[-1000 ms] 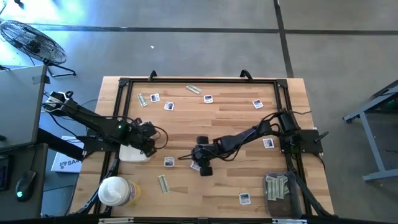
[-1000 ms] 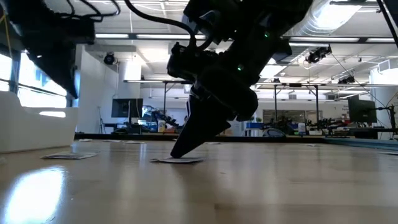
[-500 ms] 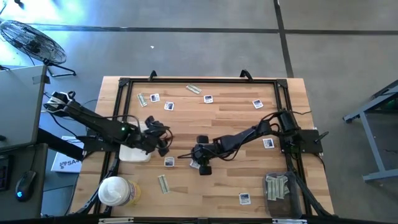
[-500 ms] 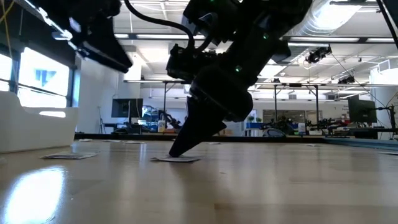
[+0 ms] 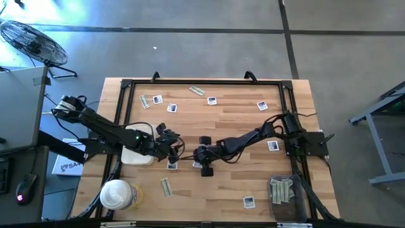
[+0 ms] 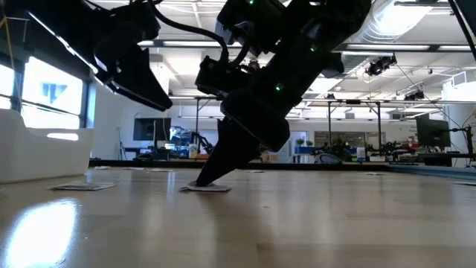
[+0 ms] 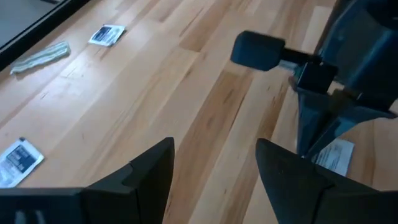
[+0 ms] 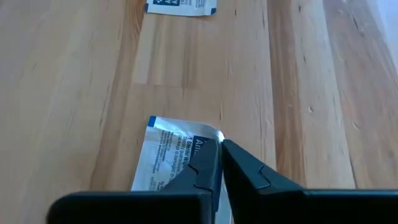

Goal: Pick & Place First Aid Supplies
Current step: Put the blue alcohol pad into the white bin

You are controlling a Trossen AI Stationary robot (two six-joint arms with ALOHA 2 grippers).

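At table centre our right gripper [image 5: 201, 166] pinches a white packet [image 8: 180, 152] flat on the wood, our left gripper [image 5: 172, 152] spread at its nine o'clock; an edge-only grip could slip, or arms collide.

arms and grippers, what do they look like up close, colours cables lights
Both arms are dark, jointed, with black cables looping along them and small green lights. The left gripper has broad matte black wedge-shaped fingers. The right gripper has the same broad black wedge-shaped fingers.
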